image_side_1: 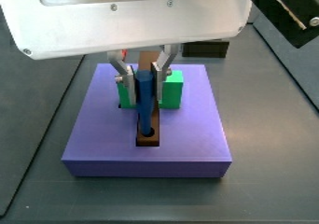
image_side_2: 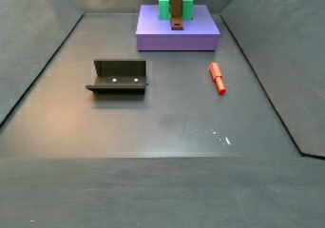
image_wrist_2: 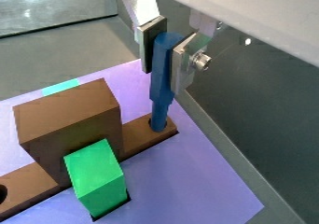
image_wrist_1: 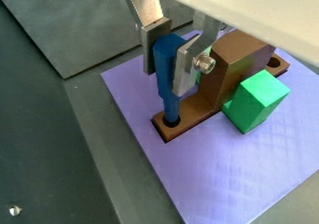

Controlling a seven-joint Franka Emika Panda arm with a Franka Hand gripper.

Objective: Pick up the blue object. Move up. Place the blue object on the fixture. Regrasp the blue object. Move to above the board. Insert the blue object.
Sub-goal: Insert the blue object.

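Blue object standing in the board's hole, gripper closed around it.

In both wrist views the gripper (image_wrist_1: 171,52) (image_wrist_2: 169,43) clamps its silver fingers (image_wrist_1: 151,11) on the upper part of the upright blue object (image_wrist_1: 169,78) (image_wrist_2: 162,83), whose lower end sits in the hole at the end of the brown board (image_wrist_1: 187,123) (image_wrist_2: 131,142); a green block (image_wrist_1: 256,101) (image_wrist_2: 97,175) stands beside it on the purple platform (image_wrist_1: 237,181) (image_wrist_2: 206,181). In a side view the gripper (image_side_1: 145,71) holds the blue object (image_side_1: 147,102) over the board (image_side_1: 147,137), green block (image_side_1: 173,88) behind. In a side view the fixture (image_side_2: 118,77) and a red peg (image_side_2: 218,78) lie on the grey floor (image_side_2: 152,127), well apart from the platform (image_side_2: 178,35); the gripper itself cannot be made out there.
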